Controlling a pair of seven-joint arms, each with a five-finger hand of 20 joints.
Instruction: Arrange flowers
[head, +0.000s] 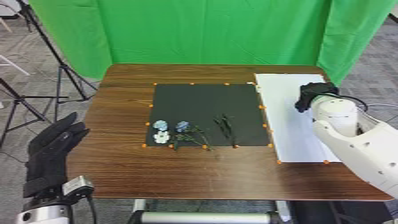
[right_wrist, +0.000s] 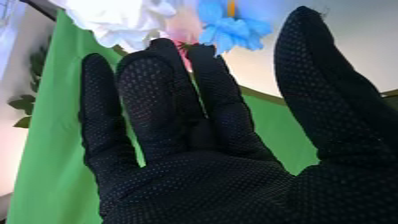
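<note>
Green cloth (head: 213, 35) hangs as bkgd behind my brown table (head: 178, 185), w/ gray carpet (head: 366, 65) round it. My R hand (head: 313, 95) is over the far part of the white sheet (head: 298, 130), arm coming in from the R. In the wrist view my R hand (right_wrist: 195, 175) is open: fingers straight up, thumb spread well apart, not curled round anything. Just by the fingertips: big white bloom (right_wrist: 115, 20), blue bloom (right_wrist: 233, 27) w/ a yellow bit at its center, & a pink bloom (right_wrist: 185, 35) btwn those two, partly hidden behind my fingers. Can't tell if any of them touch the glove. Some green leaves (right_wrist: 22, 112) farther off, near the green cloth.

Next out, the black mat (head: 191, 100), just beside the sheet's L side. Flowers lie on its near part: two w/ blue heads (head: 182, 126), a white one (head: 162, 137) just below them, green stems running off toward the R. Sep. bunch of dark stems (head: 226, 131) lies nr the mat's near edge, more to the R. Little orange markers (head: 144, 145) dot the edges of mat & sheet.

My L hand (head: 55, 147) is by the table's L edge, fingers relaxed, pointing fwd. Tripod stands (head: 60, 65) on the floor, far L.
</note>
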